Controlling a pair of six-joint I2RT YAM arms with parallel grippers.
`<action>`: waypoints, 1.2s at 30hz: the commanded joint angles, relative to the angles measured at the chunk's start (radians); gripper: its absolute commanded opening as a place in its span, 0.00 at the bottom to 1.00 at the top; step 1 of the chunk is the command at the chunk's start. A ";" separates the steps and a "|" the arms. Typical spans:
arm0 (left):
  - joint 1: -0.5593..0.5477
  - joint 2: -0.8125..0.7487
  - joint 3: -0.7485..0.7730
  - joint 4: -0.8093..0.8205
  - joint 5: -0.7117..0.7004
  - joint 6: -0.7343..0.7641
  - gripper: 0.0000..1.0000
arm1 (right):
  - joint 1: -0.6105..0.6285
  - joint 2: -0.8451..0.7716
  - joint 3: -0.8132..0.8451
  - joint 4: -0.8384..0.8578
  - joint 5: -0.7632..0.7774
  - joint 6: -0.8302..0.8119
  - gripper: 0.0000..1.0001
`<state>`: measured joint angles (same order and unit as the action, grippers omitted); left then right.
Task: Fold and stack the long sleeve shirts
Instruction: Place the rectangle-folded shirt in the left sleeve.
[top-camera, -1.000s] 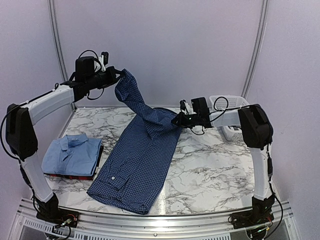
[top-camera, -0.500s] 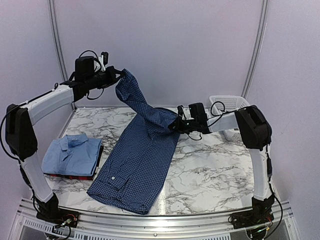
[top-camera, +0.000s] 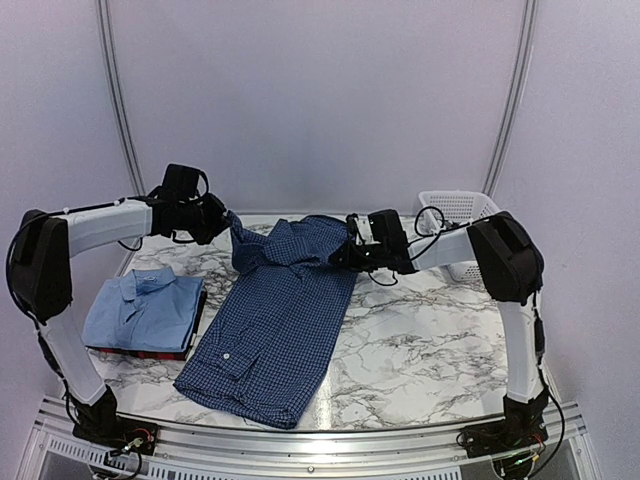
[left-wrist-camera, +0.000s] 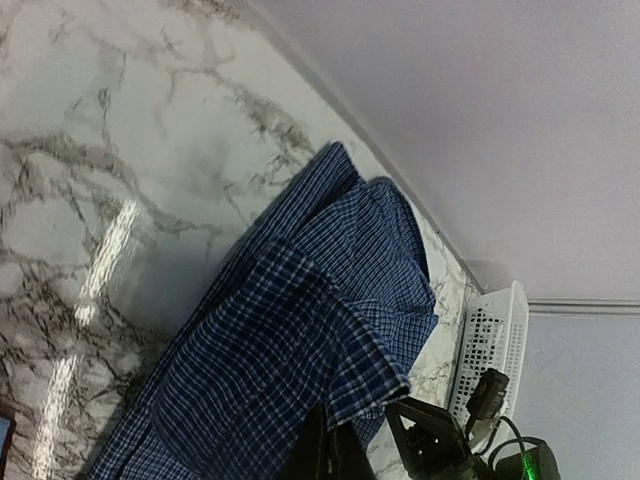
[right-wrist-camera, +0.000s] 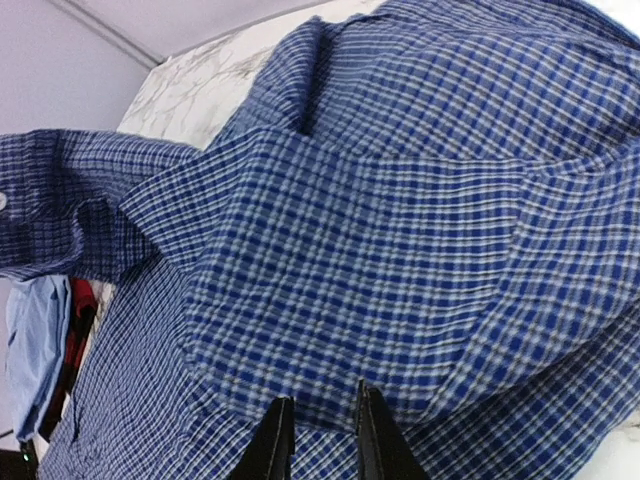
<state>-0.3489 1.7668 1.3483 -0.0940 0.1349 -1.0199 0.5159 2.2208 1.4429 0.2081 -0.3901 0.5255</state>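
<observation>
Top external view showed the left pincer (top-camera: 224, 224) clamping the navy shirt (top-camera: 275, 330) by its sleeve (top-camera: 262, 248), the right pincer (top-camera: 336, 258) narrow, hold unclear; slipping cloth might have spoiled the fold.

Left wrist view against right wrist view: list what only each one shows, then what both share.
Only the left wrist view: the white lattice basket. Only the right wrist view: the light blue shirt with the dark red shirt at its edge. Both: the navy shirt and the marble table.
</observation>
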 joint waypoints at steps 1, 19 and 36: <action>-0.001 -0.056 -0.064 0.051 0.095 -0.208 0.00 | 0.077 -0.133 -0.023 0.029 0.084 -0.122 0.21; -0.059 -0.126 -0.150 0.203 0.214 -0.363 0.00 | 0.324 -0.161 0.049 -0.003 0.176 -0.305 0.60; -0.097 -0.136 -0.112 0.198 0.263 -0.331 0.00 | 0.328 -0.119 0.079 -0.025 0.240 -0.368 0.54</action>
<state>-0.4347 1.6577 1.2034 0.0849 0.3698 -1.3762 0.8421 2.0972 1.5017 0.1715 -0.1699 0.1989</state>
